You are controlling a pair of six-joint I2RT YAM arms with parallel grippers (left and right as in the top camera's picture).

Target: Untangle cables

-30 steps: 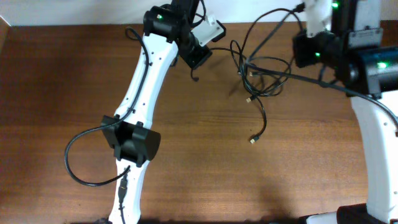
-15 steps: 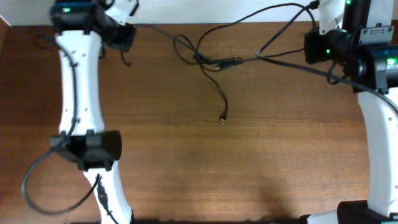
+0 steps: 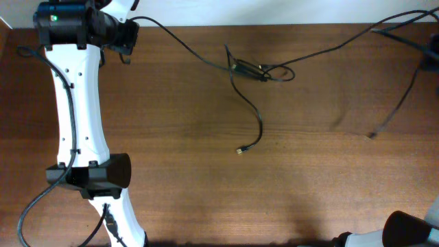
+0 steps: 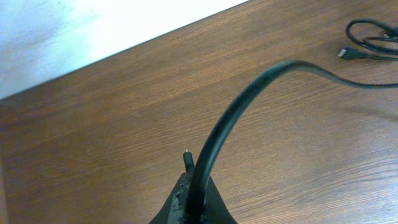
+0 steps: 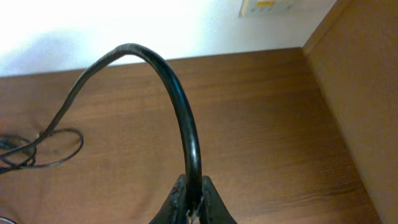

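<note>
- Overhead: left gripper (image 3: 125,41) at upper left, clamped on one of the cables (image 3: 184,42). Cord running right and slightly down to the knot (image 3: 257,70) at upper centre. Second strand leaving the knot toward the upper right corner and out of frame; right gripper partly visible at the right edge. Loose tail ending in a plug (image 3: 239,151), drooping from the knot to mid-frame on the table (image 3: 206,199).
- Left wrist: fingers pinched on the cord at bottom centre, no gap showing. Cord arching up and off toward the right edge. Knot small at upper right, well apart from the fingers.
- Right wrist: right gripper (image 5: 189,202) at bottom centre, likewise closed on a cord that arches up, then down to the left. Loops of the knot low at the left edge, well apart.
- Judgement: long axis of the tangle left to right along the top of the overhead frame. Knot between the two grips, seemingly nearer the left one. Further spreading probably along that line, with some risk of cinching the knot tighter.
</note>
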